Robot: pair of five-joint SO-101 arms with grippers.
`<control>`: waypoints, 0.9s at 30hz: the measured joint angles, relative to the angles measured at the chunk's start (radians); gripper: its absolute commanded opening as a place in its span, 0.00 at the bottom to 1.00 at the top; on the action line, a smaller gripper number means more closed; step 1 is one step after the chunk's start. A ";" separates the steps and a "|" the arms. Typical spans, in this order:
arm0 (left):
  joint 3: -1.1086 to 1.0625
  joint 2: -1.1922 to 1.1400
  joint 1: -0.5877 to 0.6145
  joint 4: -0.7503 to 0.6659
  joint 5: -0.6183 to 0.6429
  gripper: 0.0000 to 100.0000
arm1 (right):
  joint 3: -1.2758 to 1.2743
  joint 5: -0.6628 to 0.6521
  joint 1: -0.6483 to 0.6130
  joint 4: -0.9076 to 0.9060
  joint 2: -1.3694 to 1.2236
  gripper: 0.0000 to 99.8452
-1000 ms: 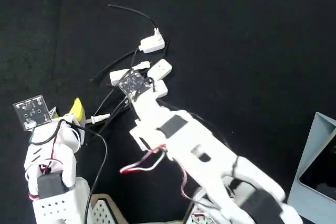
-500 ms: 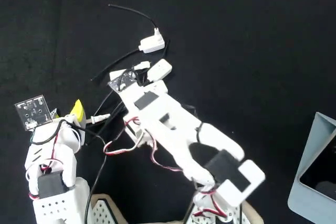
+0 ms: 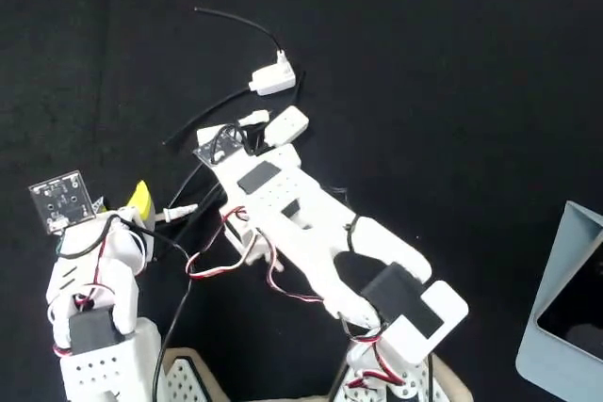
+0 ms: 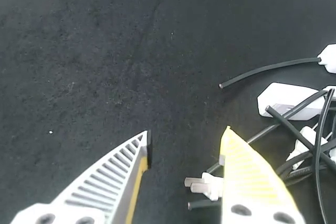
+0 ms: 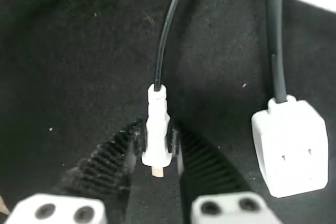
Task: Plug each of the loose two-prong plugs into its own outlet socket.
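Squarely inside the right gripper (image 5: 156, 134) sits a plug (image 5: 156, 148).

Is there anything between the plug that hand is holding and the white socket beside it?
Nothing visible does. Only bare black cloth lies between the plug in the right hand and the socket block beside it.

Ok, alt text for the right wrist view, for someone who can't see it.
The right gripper pinches a white plug by its sides, its black cord running away across the black cloth. A white outlet socket on its own cord lies beside it, apart.
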State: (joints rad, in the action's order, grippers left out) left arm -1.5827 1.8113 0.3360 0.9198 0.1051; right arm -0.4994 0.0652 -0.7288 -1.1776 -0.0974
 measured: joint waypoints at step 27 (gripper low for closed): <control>0.133 0.000 -0.216 0.000 0.063 0.22 | -0.382 -0.037 -0.132 0.130 1.028 0.01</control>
State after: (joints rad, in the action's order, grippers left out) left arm -1.4492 1.8113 0.1197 0.9198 0.1680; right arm -0.8815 0.0284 -0.8608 -1.0472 0.9306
